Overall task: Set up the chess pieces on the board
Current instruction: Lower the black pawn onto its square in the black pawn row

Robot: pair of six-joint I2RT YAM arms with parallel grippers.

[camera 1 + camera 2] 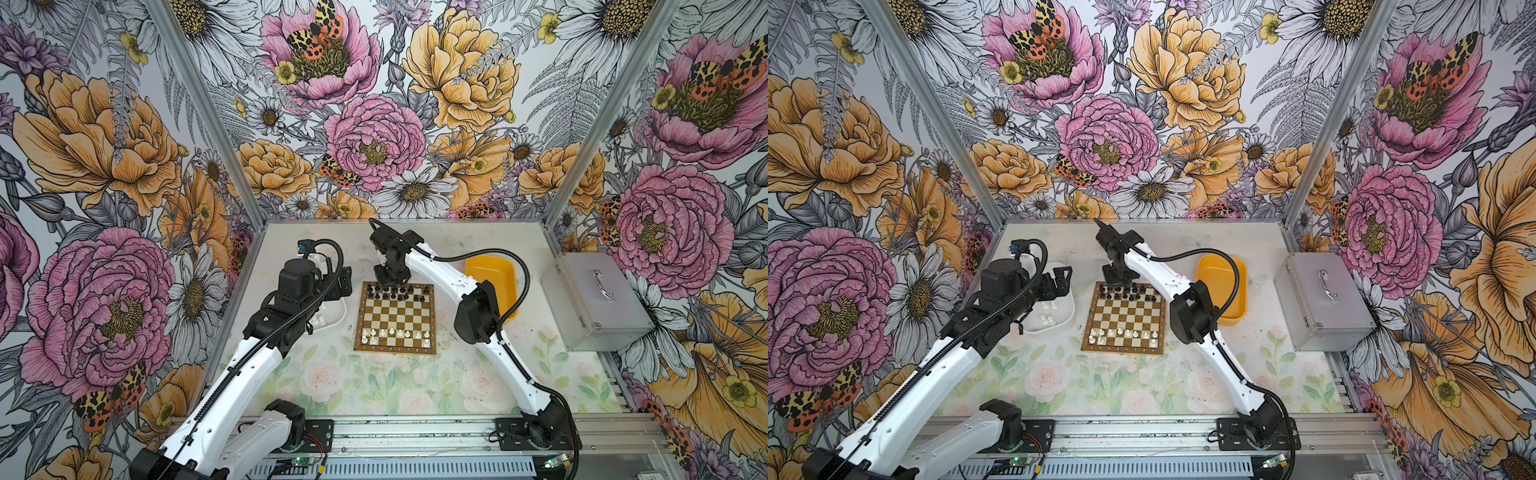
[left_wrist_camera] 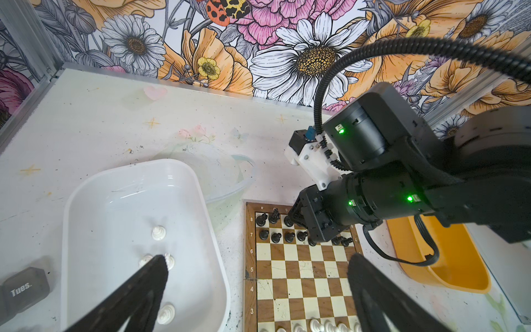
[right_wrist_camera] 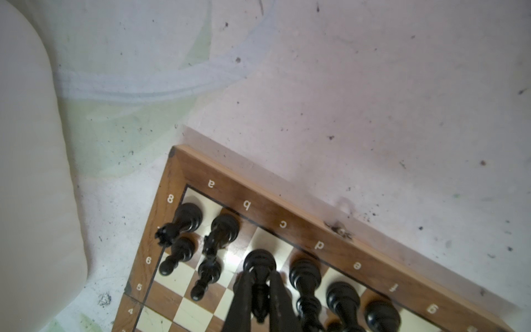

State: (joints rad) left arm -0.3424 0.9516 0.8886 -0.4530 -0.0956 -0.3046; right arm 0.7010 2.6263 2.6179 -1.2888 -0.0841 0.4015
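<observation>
The right pincer [image 3: 258, 279] is clamped on a black piece [image 3: 258, 261] at the far edge of the board [image 1: 397, 318], on the third square from its left corner. The right wrist view shows this grip best; in both top views the wrist covers it. The piece is upright, its long axis in line with the fingers [image 3: 237, 307], its head toward the wrist. The left pincer [image 2: 258, 260] hangs wide open over the white tray [image 2: 115, 201], left of the board, where loose white pieces [image 2: 158, 232] sit. Other black pieces [image 1: 390, 291] stand on the far two rows.
</observation>
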